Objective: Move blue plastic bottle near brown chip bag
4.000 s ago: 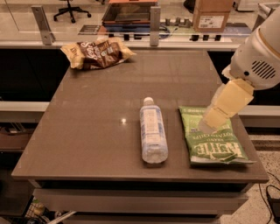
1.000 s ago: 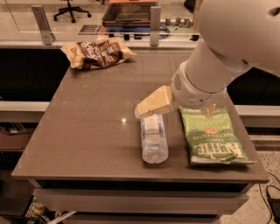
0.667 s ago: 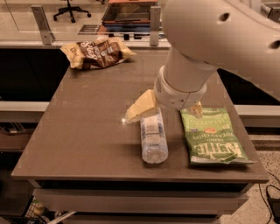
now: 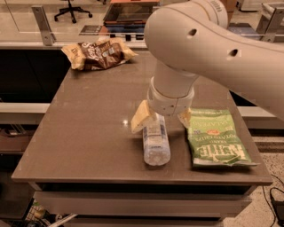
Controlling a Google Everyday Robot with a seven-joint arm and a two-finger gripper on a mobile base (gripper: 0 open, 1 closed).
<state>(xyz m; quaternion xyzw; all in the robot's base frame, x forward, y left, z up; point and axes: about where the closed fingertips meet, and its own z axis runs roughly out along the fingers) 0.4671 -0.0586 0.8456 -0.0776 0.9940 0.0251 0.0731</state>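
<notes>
Your gripper sits low with its fingers spread wide, one on each side of the blue plastic bottle's far end (nothing clamped). The bottle lies flat on the brown table, just beside the green chip bag. The brown chip bag rests well apart at the far-left corner, with an office chair beyond.

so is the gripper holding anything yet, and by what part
Nothing is held. The gripper straddles the far end of the bottle, which lies on the table, with its fingers apart on either side.
</notes>
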